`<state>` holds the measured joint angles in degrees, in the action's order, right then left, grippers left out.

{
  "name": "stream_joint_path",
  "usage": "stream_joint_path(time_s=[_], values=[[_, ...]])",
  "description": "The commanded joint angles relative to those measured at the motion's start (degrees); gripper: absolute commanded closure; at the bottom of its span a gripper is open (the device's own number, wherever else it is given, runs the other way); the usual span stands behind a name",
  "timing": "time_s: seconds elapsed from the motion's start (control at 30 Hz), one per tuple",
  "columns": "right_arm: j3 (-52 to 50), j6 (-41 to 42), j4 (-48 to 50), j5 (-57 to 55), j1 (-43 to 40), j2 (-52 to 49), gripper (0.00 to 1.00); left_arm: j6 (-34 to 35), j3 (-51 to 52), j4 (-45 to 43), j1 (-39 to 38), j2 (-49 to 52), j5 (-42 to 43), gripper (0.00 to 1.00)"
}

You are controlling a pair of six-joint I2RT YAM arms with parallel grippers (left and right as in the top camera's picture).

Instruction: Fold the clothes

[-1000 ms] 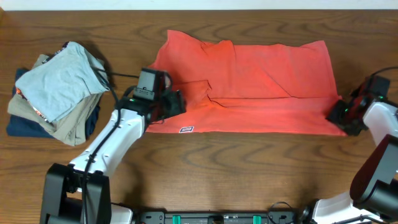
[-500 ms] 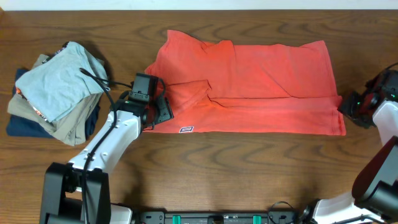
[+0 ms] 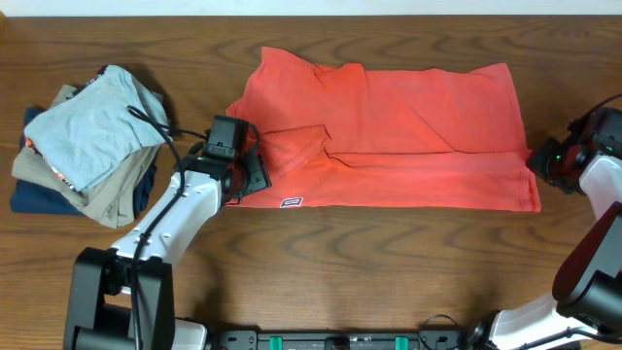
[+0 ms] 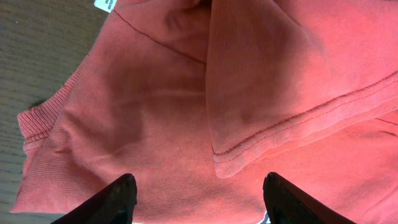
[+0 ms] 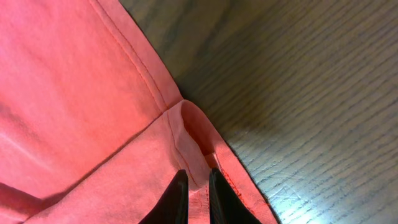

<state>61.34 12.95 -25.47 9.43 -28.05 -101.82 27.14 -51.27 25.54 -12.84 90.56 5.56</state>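
A coral-red T-shirt (image 3: 389, 117) lies across the middle of the desk (image 3: 389, 272), its lower part doubled up on itself. At the shirt's 3 o'clock edge the right gripper (image 5: 198, 186) is clenched almost to nothing on a raised fold of hem (image 5: 186, 127), seemingly by the outermost stitching alone. So thin a bite could slip free once the cloth is lifted, dropping that corner. At the 9 o'clock side the left gripper (image 4: 198, 193) hangs released over the tucked-in sleeve (image 4: 280, 93), grasping nothing. If the right side is drawn across while this end stays unheld, the shirt may drag over the wood and bunch instead of folding flat. The loose sleeve flap could also be caught alone, leaving the layer beneath behind. Well apart, at the desk's 9 o'clock, sits a pile of folded garments (image 3: 87, 146) in blue-grey, khaki and navy. Nothing lies between the two grippers but the shirt itself.
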Motion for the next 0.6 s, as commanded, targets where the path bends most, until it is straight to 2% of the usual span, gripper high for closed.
stream_joint_path(time_s=[0.0, 0.03, 0.2, 0.47, 0.57], values=[[0.33, -0.17, -0.2, 0.22, -0.42, -0.85, 0.76, -0.5, 0.48, 0.59, 0.28, 0.52, -0.98, 0.33], [0.28, -0.17, -0.39, -0.04, -0.39, -0.92, 0.72, -0.5, 0.48, 0.68, 0.28, 0.52, -0.96, 0.33], [0.07, -0.17, -0.11, -0.2, -0.39, -0.98, 0.7, -0.48, 0.48, 0.83, 0.28, 0.52, -0.98, 0.33], [-0.02, -0.15, 0.46, -0.17, 0.0, -3.28, 0.73, -0.48, 0.48, 1.05, 0.28, 0.52, -0.98, 0.33], [-0.04, 0.42, 0.81, -0.2, 0.04, -4.22, 0.79, -0.48, 0.48, 1.03, 0.28, 0.52, -0.96, 0.33]])
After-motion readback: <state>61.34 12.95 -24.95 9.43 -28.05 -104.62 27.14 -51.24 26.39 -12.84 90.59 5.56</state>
